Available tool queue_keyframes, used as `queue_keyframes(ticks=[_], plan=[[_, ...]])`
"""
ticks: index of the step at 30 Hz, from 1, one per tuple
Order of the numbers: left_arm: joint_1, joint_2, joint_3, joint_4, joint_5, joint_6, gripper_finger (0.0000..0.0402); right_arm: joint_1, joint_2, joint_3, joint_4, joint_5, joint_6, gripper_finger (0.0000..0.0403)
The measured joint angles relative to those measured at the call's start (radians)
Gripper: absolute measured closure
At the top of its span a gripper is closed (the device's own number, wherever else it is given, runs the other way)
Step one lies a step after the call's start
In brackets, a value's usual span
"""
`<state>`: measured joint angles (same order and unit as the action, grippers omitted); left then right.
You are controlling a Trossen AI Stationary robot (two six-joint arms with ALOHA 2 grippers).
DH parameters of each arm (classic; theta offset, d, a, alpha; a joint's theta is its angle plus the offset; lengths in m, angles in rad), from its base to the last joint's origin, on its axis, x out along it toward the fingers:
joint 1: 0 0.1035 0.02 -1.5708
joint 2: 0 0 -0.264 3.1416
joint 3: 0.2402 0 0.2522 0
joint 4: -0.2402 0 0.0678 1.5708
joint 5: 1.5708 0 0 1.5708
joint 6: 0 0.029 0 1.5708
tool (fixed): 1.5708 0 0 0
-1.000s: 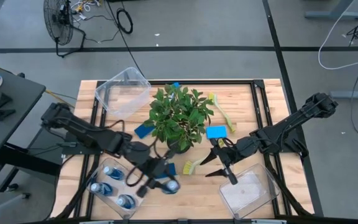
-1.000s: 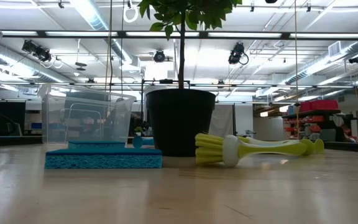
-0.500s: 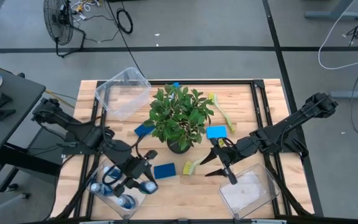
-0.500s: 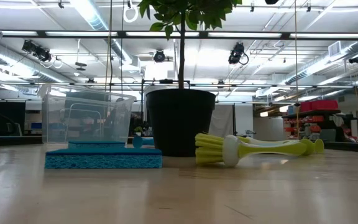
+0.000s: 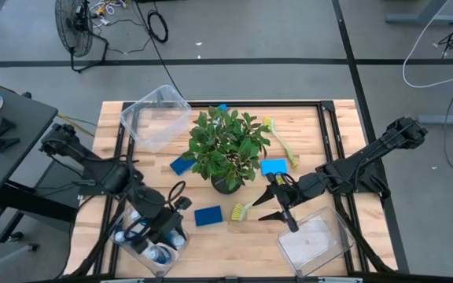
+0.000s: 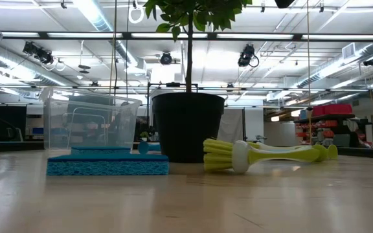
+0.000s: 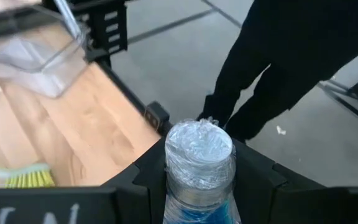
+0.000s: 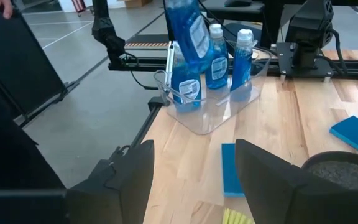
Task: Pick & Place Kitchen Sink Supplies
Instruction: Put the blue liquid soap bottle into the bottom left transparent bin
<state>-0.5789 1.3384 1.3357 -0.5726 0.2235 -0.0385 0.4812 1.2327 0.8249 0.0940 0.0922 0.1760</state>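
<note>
Since a second ago the left gripper (image 5: 163,228) has swung away from the potted plant (image 5: 226,149) toward the near-left bin (image 5: 124,245), carrying a blue bottle (image 7: 199,168) pinched between its fingers; the right gripper (image 5: 276,206) has not moved and hangs spread just right of the plant.

The bottle now hangs over that bin, where other bottles (image 8: 211,57) already stand upright.

It looks like smooth, rigid plastic filled with liquid, so fairly heavy for its size and likely slippery; a firm hold around the body just under the pale cap, as here, seems safest.

Left of the plant's pot, a flat blue sponge (image 5: 208,216) should be soft and light, best squeezed across its short sides.
</note>
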Motion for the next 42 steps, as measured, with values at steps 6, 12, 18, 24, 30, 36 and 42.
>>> queue_keyframes(ticks=[6,12,18,24,30,36,42], plan=[[-0.004,0.0,0.0,-0.069,0.053,0.021,0.026,0.0,0.0,0.0,0.001,-0.001,0.017,0.0179],[-0.003,0.0,0.0,-0.094,0.061,0.065,0.0259,0.0,0.0,0.0,0.002,0.004,0.081,0.0179],[-0.004,0.0,0.0,-0.126,0.079,0.103,0.026,0.0,0.0,0.0,0.003,0.005,0.107,0.0179],[-0.003,0.0,-0.017,-0.156,0.116,0.112,0.026,0.0,0.0,0.0,0.003,0.005,0.104,0.0179],[-0.003,0.0,-0.097,-0.146,0.158,0.129,0.026,0.0,0.0,0.0,0.008,0.033,0.104,0.0179],[-0.002,0.001,-0.154,-0.073,0.185,0.14,0.026,0.0,0.0,0.0,0.041,0.058,0.104,0.0179],[-0.001,-0.003,-0.222,0.005,0.193,0.165,0.026,0.0,0.001,0.0,0.041,0.058,0.133,0.0179]])
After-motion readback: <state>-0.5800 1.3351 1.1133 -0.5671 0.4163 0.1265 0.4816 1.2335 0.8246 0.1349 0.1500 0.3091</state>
